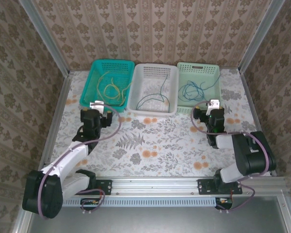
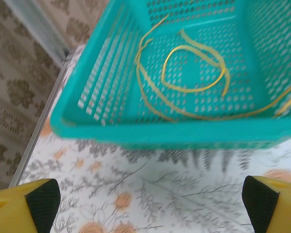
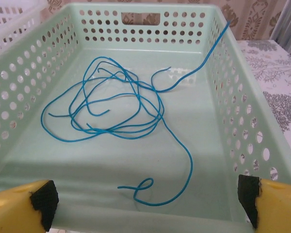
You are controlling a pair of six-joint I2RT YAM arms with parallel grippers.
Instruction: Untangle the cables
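Right pincer (image 3: 145, 196) agape, mint basket (image 3: 29, 82) ahead, blue cables (image 3: 159, 109) inside

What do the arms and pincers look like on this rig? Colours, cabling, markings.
Both arms share a look: left arm and right arm have black joint housings and white links, with a purplish-grey cable looped alongside. Left pincer and right pincer carry yellow fingers with black pads. No markings readable.

teal basket (image 2: 174, 128) at ten o'clock: yellow cables (image 2: 193, 91). white basket (image 1: 153, 112) at twelve: dark green cable (image 1: 153, 96). pale green basket (image 3: 136, 7) at two: blue cable (image 3: 189, 160). tablecloth (image 1: 150, 145): grey ferns, orange flowers.
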